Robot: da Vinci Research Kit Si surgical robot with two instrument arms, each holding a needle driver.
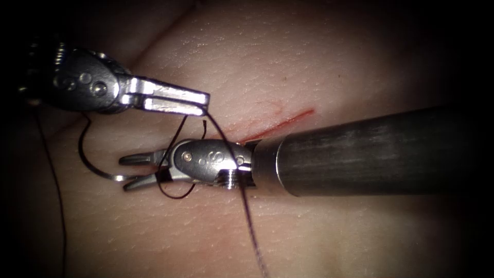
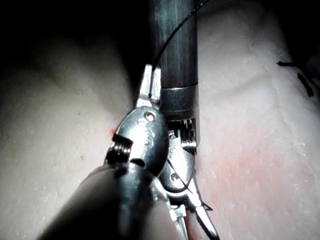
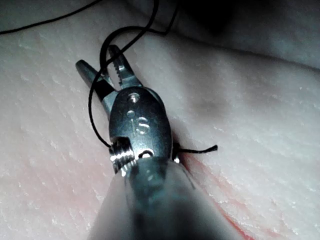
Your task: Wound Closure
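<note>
My left tool (image 1: 205, 103) reaches in from the upper left and is shut at its tips on the dark thread (image 1: 242, 195), which runs down past the right tool's wrist. In the left wrist view the left tool (image 2: 152, 70) lies against the right shaft. The right tool (image 1: 123, 172) lies over the cut (image 1: 283, 123) with its jaws open and nothing between them. A loop of thread (image 3: 92, 115) is wrapped around the right tool (image 3: 97, 57) behind its jaws. The curved needle (image 1: 85, 159) rests on the tissue (image 1: 319, 62) left of the cut, held by neither tool.
A short cut end of thread (image 3: 200, 149) sticks up beside the right tool's wrist. More thread (image 1: 56, 206) trails down the far left of the tissue. Red fluid stains the cut's line. The right shaft (image 1: 370, 154) covers the cut's lower part.
</note>
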